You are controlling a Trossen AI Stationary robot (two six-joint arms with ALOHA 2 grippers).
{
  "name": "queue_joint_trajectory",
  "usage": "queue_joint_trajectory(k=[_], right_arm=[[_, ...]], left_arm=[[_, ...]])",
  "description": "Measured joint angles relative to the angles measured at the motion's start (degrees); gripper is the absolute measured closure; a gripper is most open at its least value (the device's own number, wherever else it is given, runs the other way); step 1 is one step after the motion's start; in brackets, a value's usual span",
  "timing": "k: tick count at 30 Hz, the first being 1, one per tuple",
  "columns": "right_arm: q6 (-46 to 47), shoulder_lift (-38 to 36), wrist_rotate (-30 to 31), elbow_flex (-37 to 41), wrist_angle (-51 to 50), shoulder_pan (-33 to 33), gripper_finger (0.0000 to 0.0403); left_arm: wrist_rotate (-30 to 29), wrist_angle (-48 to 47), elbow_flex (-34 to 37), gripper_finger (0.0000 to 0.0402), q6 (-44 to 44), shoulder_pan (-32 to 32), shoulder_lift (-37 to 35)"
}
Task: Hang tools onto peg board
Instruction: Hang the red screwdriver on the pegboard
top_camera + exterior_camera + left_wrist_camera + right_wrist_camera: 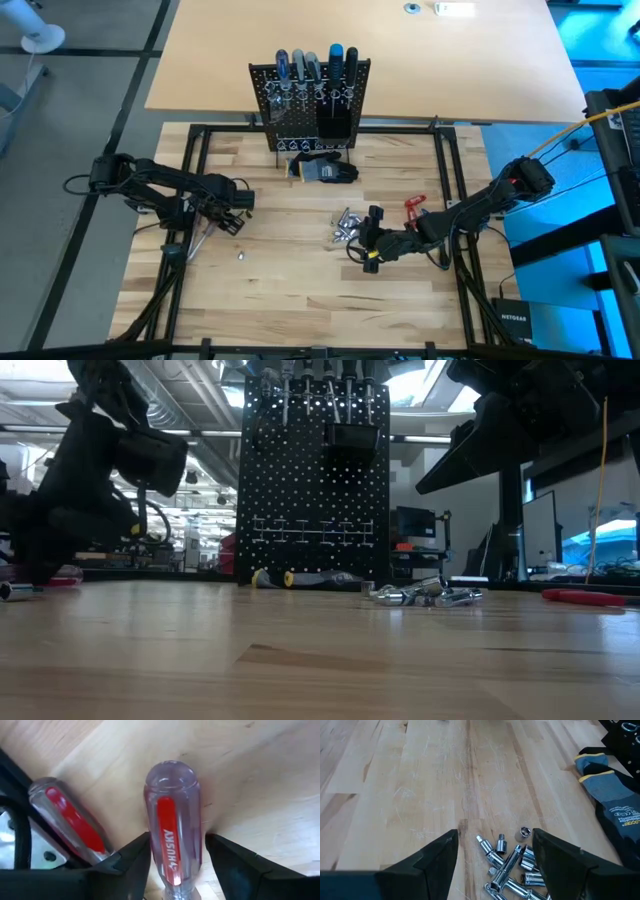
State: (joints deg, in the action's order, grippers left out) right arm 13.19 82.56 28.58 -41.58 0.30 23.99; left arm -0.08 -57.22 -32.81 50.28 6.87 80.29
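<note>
Straddling a clear-plastic screwdriver handle with a red stripe (172, 830), the left gripper (232, 203) sits low on the butcher-block wooden tabletop (290, 280), well in front and to the left of the upright black perforated peg board (310, 100). Its fingers (131, 862) flank the handle – one seems to touch, the other shows a sliver of gap, so I cannot tell whether it has a grip yet. A second red-striped clear handle (70, 817) lies just beside the first.

Handling, as I judge it: light, rigid, glossy plastic, rounded at the butt – apt to roll or slip. Best taken across the thick middle of the handle, shaft left free to drop through a holder ring.

The right gripper (370, 245), jaws wide and empty, hovers over a heap of small shiny silver metal sockets and bits (512, 865), in front and to the right of the board. These look hard, slick, loose – likely to scatter if nudged. A slim red-handled tool (413, 206) lies just beyond.

Nearer the board's foot: a soft grey-black work glove with yellow trim (325, 168).

On the board: black, blue and grey screwdriver handles (315, 65) already standing in a row along the top.
</note>
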Motion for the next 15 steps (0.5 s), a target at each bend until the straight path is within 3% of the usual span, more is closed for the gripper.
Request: queue_joint_trajectory(k=[6,15], right_arm=[[0.22,0.00,0.02,0.00,-0.01,0.01,0.0150],[1.84,0.00,0.02,0.00,-0.48,0.00,0.0150]], left_arm=[[0.39,0.32,-0.12,0.0281,-1.62,0.00,0.08],[-1.48,-2.60,-3.42,0.0282,-4.15,-1.97,-1.08]])
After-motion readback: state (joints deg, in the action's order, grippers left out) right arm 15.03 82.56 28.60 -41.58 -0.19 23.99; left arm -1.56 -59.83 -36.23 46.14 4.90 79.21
